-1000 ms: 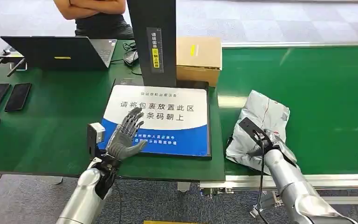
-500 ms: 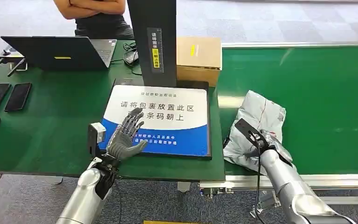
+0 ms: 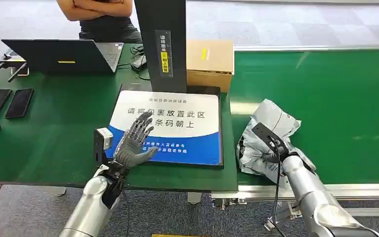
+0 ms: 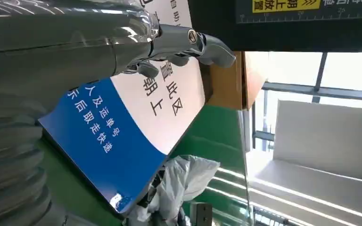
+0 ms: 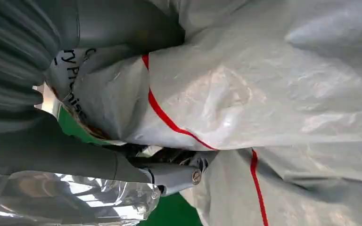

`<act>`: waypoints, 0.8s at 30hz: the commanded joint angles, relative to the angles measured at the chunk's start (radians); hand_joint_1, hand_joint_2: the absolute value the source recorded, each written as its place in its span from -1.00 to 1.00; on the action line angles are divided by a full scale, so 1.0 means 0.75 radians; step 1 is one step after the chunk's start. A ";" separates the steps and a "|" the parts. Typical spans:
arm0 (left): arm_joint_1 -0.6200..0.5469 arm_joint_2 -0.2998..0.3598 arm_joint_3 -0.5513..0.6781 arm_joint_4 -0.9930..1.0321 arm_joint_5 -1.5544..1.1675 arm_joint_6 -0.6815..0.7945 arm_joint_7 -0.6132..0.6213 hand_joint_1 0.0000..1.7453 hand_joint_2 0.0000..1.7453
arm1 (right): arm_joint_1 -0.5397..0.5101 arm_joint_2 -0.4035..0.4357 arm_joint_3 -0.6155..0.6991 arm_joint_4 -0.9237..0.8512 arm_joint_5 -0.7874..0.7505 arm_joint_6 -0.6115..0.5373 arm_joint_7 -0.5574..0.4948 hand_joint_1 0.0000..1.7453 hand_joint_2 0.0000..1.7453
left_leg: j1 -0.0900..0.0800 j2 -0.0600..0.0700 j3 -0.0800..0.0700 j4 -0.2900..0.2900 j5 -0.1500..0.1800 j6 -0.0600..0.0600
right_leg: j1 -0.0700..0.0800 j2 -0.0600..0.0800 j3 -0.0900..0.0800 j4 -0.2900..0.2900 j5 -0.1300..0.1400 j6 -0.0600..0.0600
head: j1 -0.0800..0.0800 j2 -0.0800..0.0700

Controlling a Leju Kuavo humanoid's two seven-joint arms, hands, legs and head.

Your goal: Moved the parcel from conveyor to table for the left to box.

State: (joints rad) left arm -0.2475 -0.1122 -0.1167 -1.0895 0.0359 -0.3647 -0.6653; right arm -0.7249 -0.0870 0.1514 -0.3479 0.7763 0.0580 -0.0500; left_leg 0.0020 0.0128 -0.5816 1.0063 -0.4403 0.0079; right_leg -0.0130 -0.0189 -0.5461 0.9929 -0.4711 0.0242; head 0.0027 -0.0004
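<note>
1. Now our right hand (image 3: 271, 153) is grasping the parcel (image 3: 269, 133), a soft grey bag with a red line on it. In the right wrist view the fingers (image 5: 169, 176) curl under the crinkly plastic and the thumb presses from the other side.

2. The parcel sits on the green conveyor (image 3: 335, 98), right at the edge next to the table (image 3: 54, 138). It looks bunched up where we hold it. Part of it seems to be off the belt, but we cannot tell how much.

3. Our left hand (image 3: 133, 143) holds nothing — its fingers are spread flat above the near corner of the blue and white sign board (image 3: 177, 123). We cannot tell if it touches the board.

4. We think the step now is to carry the parcel sideways onto that board.

5. To do it well, we should lift the bag high enough to pass the board's dark edge. It is floppy, so a loose end could catch there.

6. We should squeeze firmly — the plastic looks slippery.

7. We should set it down on the white part, near the left hand, not on top of it.

8. The brown box (image 3: 209, 61) waits behind the board.
</note>
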 commanded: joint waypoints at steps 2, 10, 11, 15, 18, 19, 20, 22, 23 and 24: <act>-0.049 0.000 -0.008 0.081 -0.002 -0.003 0.004 -1.00 1.00 | 0.052 0.004 -0.039 0.085 -0.011 0.034 0.007 1.00 1.00 | 0.002 -0.004 0.003 -0.002 0.001 -0.001 | 0.002 -0.002 0.004 -0.003 0.001 -0.002 | -0.001 0.000; -0.045 -0.001 -0.003 0.077 -0.002 -0.002 0.004 -1.00 1.00 | 0.049 -0.007 -0.031 0.075 -0.006 0.038 0.007 1.00 1.00 | 0.002 -0.005 0.003 -0.003 0.002 -0.001 | 0.002 -0.002 0.005 -0.004 0.001 -0.002 | 0.000 0.000; -0.045 0.000 -0.003 0.077 -0.002 -0.002 0.004 -1.00 1.00 | 0.050 -0.009 -0.031 0.076 -0.007 0.038 0.007 1.00 1.00 | 0.002 -0.004 0.003 -0.002 0.001 -0.001 | 0.001 -0.002 0.005 -0.003 0.000 -0.001 | 0.000 0.000; -0.042 -0.001 0.002 0.068 -0.001 -0.002 0.002 -1.00 1.00 | 0.043 -0.018 -0.032 0.070 -0.009 0.033 0.003 1.00 1.00 | 0.002 -0.006 0.003 -0.004 0.003 -0.001 | 0.001 -0.003 0.004 -0.004 0.001 -0.002 | 0.000 0.000; -0.011 0.009 0.017 0.024 0.001 0.008 0.002 -1.00 1.00 | 0.042 -0.024 -0.087 0.017 -0.077 -0.078 -0.163 1.00 1.00 | 0.002 -0.005 0.002 -0.004 0.002 -0.001 | 0.001 -0.002 0.004 -0.004 0.002 -0.002 | -0.001 0.000; 0.002 0.014 0.021 0.011 0.002 0.007 0.002 -1.00 1.00 | 0.039 -0.027 -0.094 0.001 -0.090 -0.102 -0.204 1.00 1.00 | 0.001 -0.004 0.003 -0.003 0.001 -0.001 | 0.001 -0.001 0.004 -0.003 0.001 -0.002 | 0.000 0.000; 0.010 0.017 0.022 0.003 0.002 0.003 0.001 -1.00 1.00 | 0.030 -0.030 -0.092 -0.001 -0.090 -0.093 -0.204 1.00 1.00 | 0.001 -0.003 0.002 -0.002 0.001 -0.001 | 0.001 0.000 0.003 -0.002 0.000 -0.001 | 0.000 0.000; 0.014 0.018 0.023 0.000 0.002 0.002 0.001 -1.00 1.00 | 0.029 -0.031 -0.091 -0.004 -0.091 -0.090 -0.203 1.00 1.00 | 0.000 -0.002 0.001 -0.003 0.001 -0.001 | 0.000 0.001 0.002 -0.002 0.001 -0.002 | -0.001 0.000; 0.014 0.018 0.023 0.000 0.002 0.002 0.001 -1.00 1.00 | 0.029 -0.031 -0.091 -0.004 -0.091 -0.090 -0.203 1.00 1.00 | 0.001 -0.001 0.000 -0.001 0.000 -0.001 | 0.000 0.001 0.001 0.000 0.000 -0.001 | 0.001 0.000; 0.014 0.017 0.022 -0.001 0.002 0.003 0.001 -1.00 1.00 | 0.032 -0.029 -0.092 -0.004 -0.092 -0.091 -0.203 1.00 1.00 | 0.001 -0.001 0.000 -0.001 0.000 -0.001 | 0.000 0.001 0.000 0.000 0.000 -0.001 | -0.001 0.000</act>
State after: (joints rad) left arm -0.2350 -0.1122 -0.1141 -1.0937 0.0381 -0.3609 -0.6657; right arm -0.7098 -0.0969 0.1144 -0.3559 0.7156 -0.0088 -0.1904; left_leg 0.0021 0.0123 -0.5819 1.0062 -0.4403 0.0079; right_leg -0.0131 -0.0191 -0.5457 0.9932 -0.4710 0.0240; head 0.0023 -0.0004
